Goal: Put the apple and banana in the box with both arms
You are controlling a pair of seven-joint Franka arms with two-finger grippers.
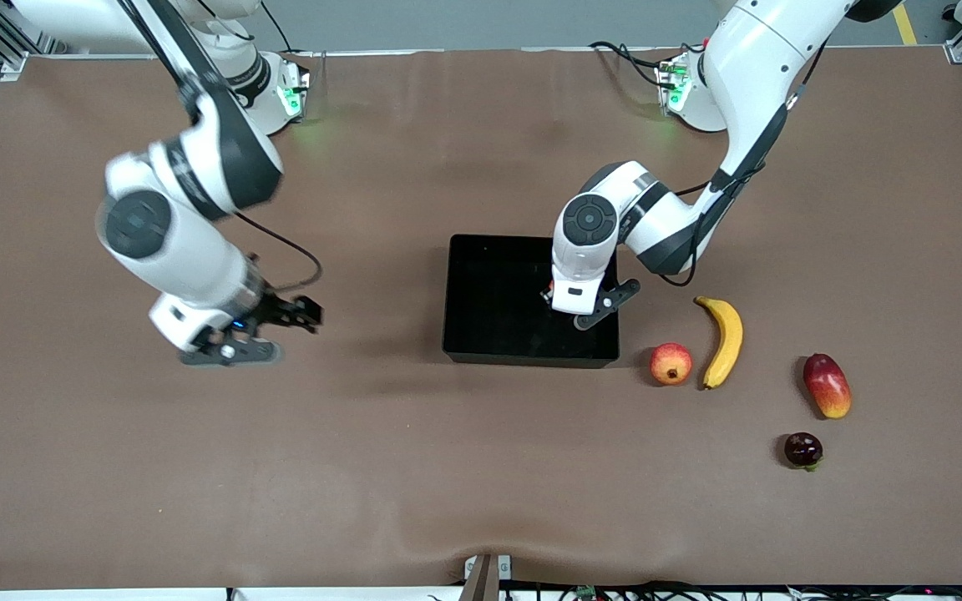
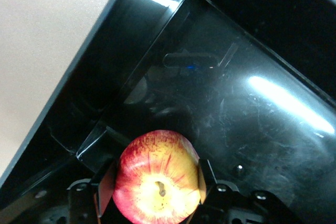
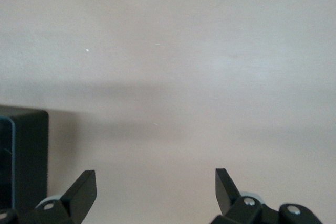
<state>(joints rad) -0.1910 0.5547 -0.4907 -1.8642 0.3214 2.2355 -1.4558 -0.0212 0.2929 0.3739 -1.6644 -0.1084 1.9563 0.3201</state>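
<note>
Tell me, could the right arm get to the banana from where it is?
Probably not easily: the box and the left pincer, holding the apple over it, stand between the open right pincer and the banana.

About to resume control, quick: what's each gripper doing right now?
Left gripper: shut on the apple, over the box.
Right gripper: jaws open, empty, over bare table.

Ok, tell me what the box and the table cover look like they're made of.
Box: looks like hard black plastic, glossy; the left wrist view shows bright glare streaks and fine scuffs on its floor and moulded rounded corners.
Table cover: probably a soft brown mat or sheet, matte; it gives no glare and shows faint ripples near the front camera's edge.
</note>
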